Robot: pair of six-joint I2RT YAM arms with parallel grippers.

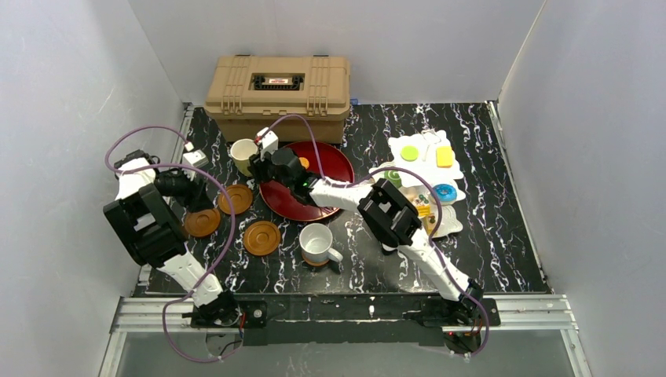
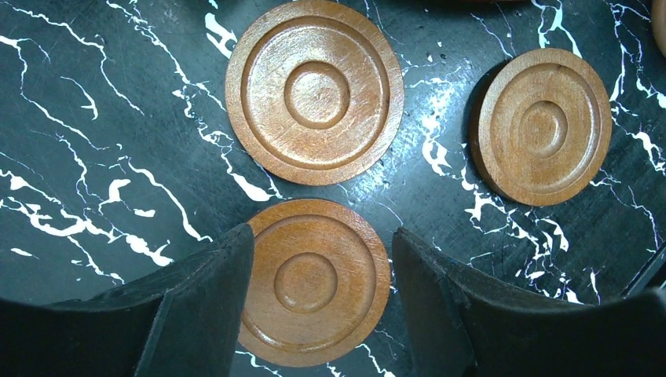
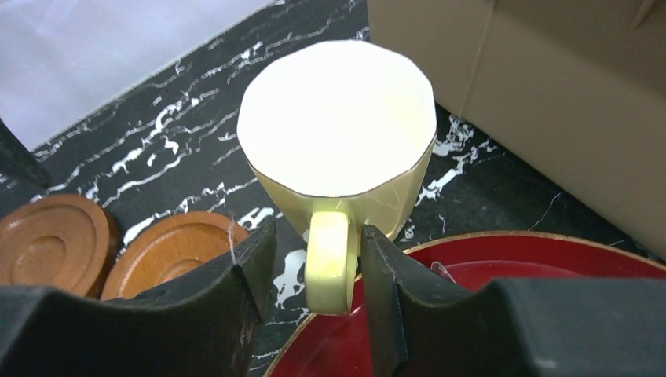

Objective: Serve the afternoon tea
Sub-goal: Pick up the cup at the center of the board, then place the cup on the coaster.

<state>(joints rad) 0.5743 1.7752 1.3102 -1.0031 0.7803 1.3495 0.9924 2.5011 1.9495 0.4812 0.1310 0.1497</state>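
Two black fingers of the right gripper (image 3: 318, 236) straddle the handle (image 3: 328, 267) of the pale-yellow mug (image 3: 338, 118). The jaws are spread, not clamped: one finger is right up against the handle and there's a sliver of gap on the other side. The mug stands upright on the marble, just beside the rim of the dark-red tray (image 3: 550, 259) and near the tan case (image 3: 550, 94). That arm stretches from its base across the tray, forearm low over it. Over on the left, the left gripper (image 2: 322, 236) has its jaws spread wide with one brown saucer (image 2: 310, 283) lying flat on the table below them, and two more saucers (image 2: 314, 90) are beyond it, apart from each other. The left arm is folded with its elbow up by the left wall. The white mug (image 1: 318, 243) sits on a fourth saucer in front of the tray, and the white tiered stand (image 1: 428, 169) with toy cakes is off right. The table top (image 1: 510, 236) is black marble with white veins, with plain white walls around it.
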